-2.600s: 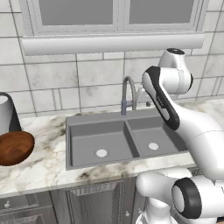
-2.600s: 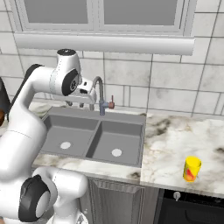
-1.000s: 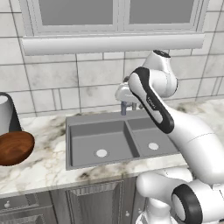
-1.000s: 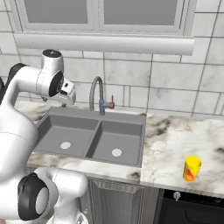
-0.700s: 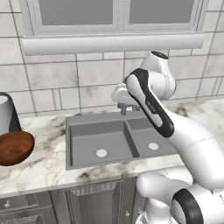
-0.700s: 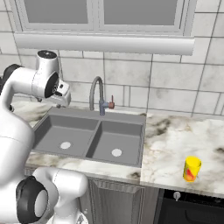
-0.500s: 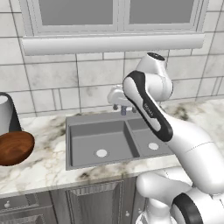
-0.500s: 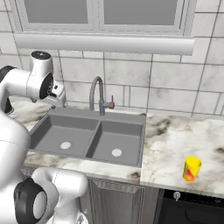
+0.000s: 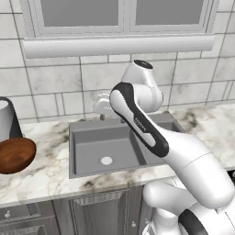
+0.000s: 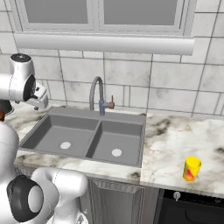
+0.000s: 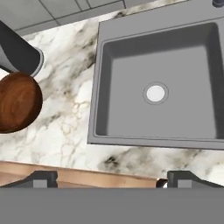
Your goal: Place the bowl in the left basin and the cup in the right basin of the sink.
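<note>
Robot arm raised over the sink, hand held above the left basin and looking down into it w/ the round pale drain near mid-frame. In the hand view the gripper shows two dark fingertips set wide apart at the bottom edge, nothing between them: jaws spread, empty. The bowl, glossy reddish-brown wood, sits on the marble counter left of the sink, apart from its rim, just in front of a pale-grey tapered cylinder w/ black base; from the hand cam the two look to be touching or nearly so, can't tell which. The cup, small & bright yellow, stands upright on the counter well to the right of the right basin, near the front edge. Arched grey faucet rises behind the divider. Both basins hold nothing but their drains.
</note>
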Controlling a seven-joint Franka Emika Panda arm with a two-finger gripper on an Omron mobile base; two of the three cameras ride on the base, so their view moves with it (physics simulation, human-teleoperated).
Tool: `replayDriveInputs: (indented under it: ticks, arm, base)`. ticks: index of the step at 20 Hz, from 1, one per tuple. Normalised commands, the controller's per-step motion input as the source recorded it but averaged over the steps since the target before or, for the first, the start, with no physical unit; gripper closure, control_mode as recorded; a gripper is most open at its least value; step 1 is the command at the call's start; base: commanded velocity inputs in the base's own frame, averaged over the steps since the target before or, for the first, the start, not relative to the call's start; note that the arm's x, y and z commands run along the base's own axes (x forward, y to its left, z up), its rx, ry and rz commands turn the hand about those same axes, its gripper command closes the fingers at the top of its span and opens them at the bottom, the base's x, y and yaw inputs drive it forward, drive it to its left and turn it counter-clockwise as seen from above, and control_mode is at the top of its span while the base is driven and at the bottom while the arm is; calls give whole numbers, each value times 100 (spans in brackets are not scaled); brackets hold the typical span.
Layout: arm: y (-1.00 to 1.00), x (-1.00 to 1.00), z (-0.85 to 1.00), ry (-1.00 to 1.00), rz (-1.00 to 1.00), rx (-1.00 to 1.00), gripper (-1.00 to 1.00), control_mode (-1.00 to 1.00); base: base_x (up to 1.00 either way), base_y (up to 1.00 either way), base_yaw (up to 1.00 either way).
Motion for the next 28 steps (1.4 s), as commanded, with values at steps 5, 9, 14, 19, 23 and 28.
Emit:
replayDriveInputs:
  ticks: [5,9,14,19,23,28]
  arm:
    - [68,-9,-14,5,0,1,-100,-100]
    - [71,-1,-16,7,0,0,-100,-100]
    - [71,0,-19,9,-1,0,-100,-100]
    - [59,0,-22,3,0,0,-100,-100]
    - [42,2,-18,0,0,0,-100,-100]
    - [22,13,-9,-3,0,0,-100,-100]
  base:
    - [0,0,0]
    - [0,0,0]
    - [0,0,0]
    - [0,0,0]
    - [0,0,0]
    - [0,0,0]
